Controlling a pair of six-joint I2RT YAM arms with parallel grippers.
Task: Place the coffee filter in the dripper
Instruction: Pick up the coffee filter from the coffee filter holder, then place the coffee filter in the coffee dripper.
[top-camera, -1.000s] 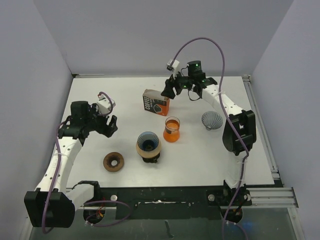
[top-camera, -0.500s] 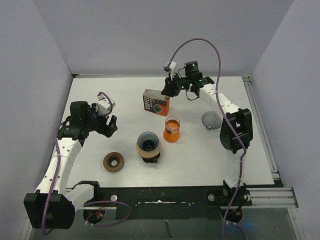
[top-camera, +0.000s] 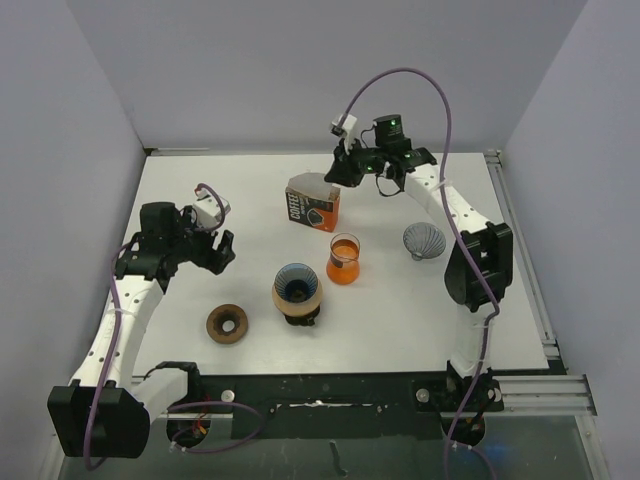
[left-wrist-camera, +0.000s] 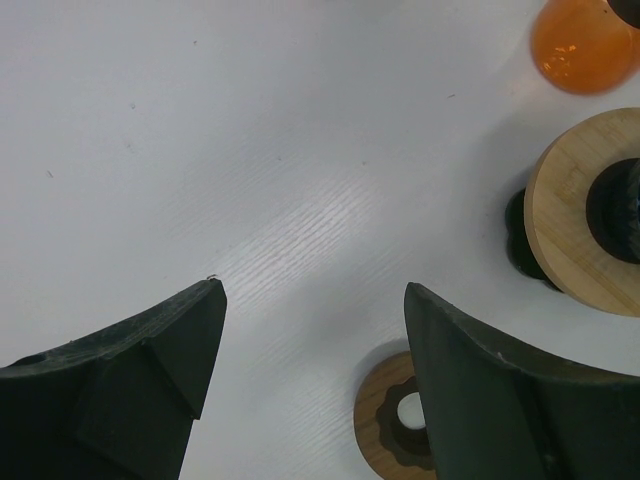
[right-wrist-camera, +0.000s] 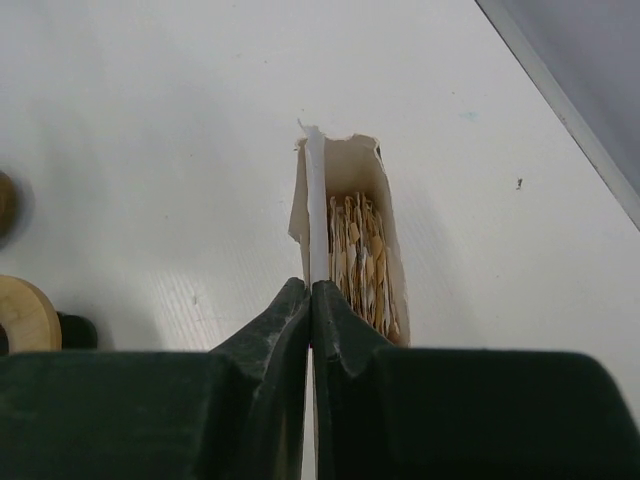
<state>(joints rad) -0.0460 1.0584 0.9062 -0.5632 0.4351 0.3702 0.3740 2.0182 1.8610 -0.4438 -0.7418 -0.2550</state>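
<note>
the right pincer (right-wrist-camera: 311, 290) is pinched tight on the thin edge of one white coffee filter (right-wrist-camera: 317, 200), so it can pull it up out of the far box (top-camera: 312, 207). the dripper (top-camera: 297, 290) sits nearer, in the middle. the left pincer (left-wrist-camera: 312, 290) is wide apart, holding nothing.

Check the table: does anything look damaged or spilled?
The filter box has a raggedly torn-open top, where the right gripper pinches a thin white sheet. Nothing looks spilled.
</note>
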